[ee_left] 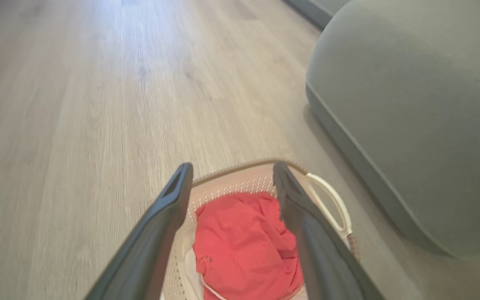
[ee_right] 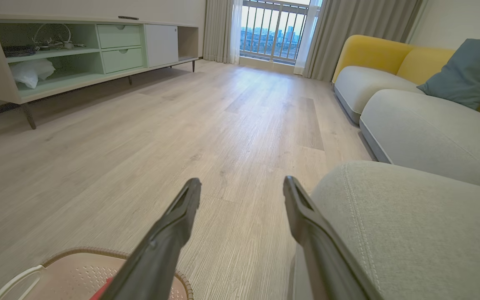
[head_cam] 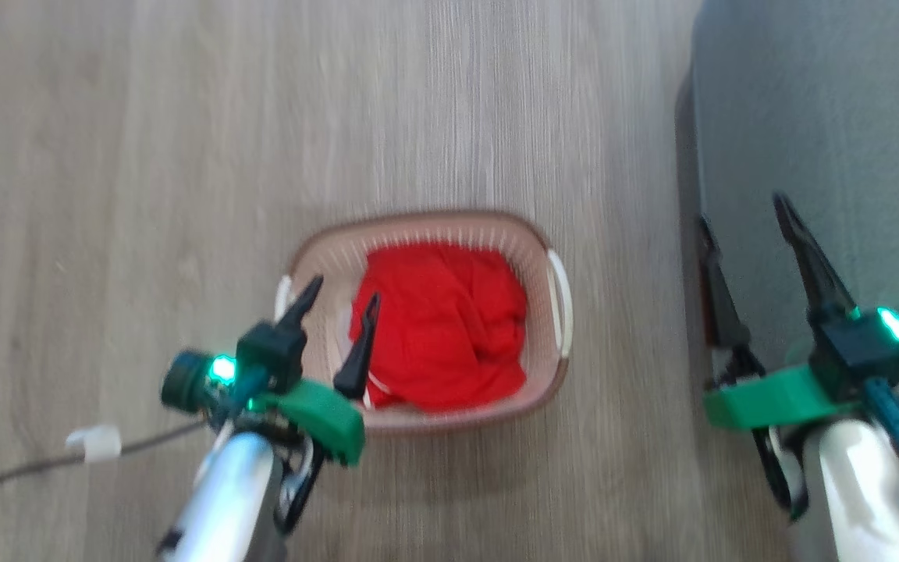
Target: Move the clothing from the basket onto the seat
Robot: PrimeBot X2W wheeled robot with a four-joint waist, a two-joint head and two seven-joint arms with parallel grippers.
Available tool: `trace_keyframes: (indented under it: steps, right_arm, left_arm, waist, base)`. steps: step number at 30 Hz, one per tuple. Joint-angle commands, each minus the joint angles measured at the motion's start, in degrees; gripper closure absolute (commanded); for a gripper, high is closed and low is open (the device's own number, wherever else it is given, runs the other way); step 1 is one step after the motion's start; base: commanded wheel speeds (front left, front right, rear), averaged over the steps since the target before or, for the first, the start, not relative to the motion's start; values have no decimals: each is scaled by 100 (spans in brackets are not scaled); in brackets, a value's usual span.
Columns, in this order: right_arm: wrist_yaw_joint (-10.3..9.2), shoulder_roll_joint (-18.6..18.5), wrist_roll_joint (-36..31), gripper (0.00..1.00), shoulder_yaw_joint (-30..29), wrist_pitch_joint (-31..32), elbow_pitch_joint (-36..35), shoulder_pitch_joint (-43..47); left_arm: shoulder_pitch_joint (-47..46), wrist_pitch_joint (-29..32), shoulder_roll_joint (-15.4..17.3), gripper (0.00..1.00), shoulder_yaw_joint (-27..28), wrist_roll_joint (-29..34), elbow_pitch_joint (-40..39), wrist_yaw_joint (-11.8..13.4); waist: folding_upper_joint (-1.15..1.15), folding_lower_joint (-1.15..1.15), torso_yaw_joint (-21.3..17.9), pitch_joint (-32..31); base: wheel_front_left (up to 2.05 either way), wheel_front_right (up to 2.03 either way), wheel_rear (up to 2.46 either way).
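A heap of bright red clothing (head_cam: 442, 324) lies in the cream basket (head_cam: 539, 242) on the wooden floor; the left wrist view shows the same clothing (ee_left: 244, 246) inside the basket (ee_left: 231, 185). My left gripper (head_cam: 344, 308) hovers open over the basket's left side, fingers spread with nothing between them. The grey-green seat (head_cam: 832, 117) fills the right side. My right gripper (head_cam: 742, 218) stands open above the seat's left edge, empty. In the right wrist view the seat (ee_right: 415, 225) is at lower right and a corner of the basket (ee_right: 77, 271) at lower left.
Open wooden floor (head_cam: 184, 156) spreads left of and beyond the basket. A dark cable (head_cam: 44, 464) with a white clip trails at lower left. A low cabinet (ee_right: 77, 50), a yellow-backed sofa (ee_right: 390, 58) with a blue cushion (ee_right: 469, 71), and a curtained window stand far off.
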Motion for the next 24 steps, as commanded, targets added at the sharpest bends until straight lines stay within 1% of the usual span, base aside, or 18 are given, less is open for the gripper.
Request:
trace_keyframes:
  steps: [1,3,4,5,7,10,16,21,24]
  right_arm:
    - [-1,-14,-75,0,189,-29,-300,-288]
    - [-1,-14,-77,0,209,-29,-394,-453]
    - [-1,-14,-57,0,273,-29,-485,-559]
    - [-1,-14,-57,0,273,-29,-485,-559]
    - [-1,-14,1,0,352,-29,-573,-673]
    - [-1,-14,54,0,452,-29,-650,-768]
    - [-1,-14,173,0,619,-29,-777,-915]
    - [-1,-14,272,0,919,-29,-924,-1037]
    - [-1,-14,426,0,1013,-29,-978,-1043]
  left_arm:
    - [-321,-72,50,0,128,159,33,-59]
    - [-595,-72,84,0,60,340,405,-180]
    - [-867,-72,140,0,7,471,761,-261]
    - [-867,-72,140,0,7,471,761,-261]
    - [-1183,-72,237,0,-33,587,1065,-318]
    - [-1638,-72,400,0,-154,776,1534,-387]
    - [-2503,-72,699,0,-494,1112,2563,-474]
    - [-3184,-72,1001,0,-838,1424,3401,-522]
    - [-3562,-59,1096,0,-1010,1576,4003,-538]
  waist:
    - [0,-2,-194,986]
    - [0,-2,-284,1327]
    - [0,-2,-407,1693]
    - [0,-2,-407,1693]
    - [0,-2,-565,2060]
    - [0,-2,-742,2431]
    - [0,-2,-1135,2955]
    - [0,-2,-1474,3359]
    - [0,-2,-1632,3570]
  base:
    - [0,0,0]
    - [0,0,0]
    - [0,0,0]
    - [0,0,0]
    - [0,0,0]
    - [0,0,0]
    - [0,0,0]
    - [0,0,0]
    - [0,0,0]
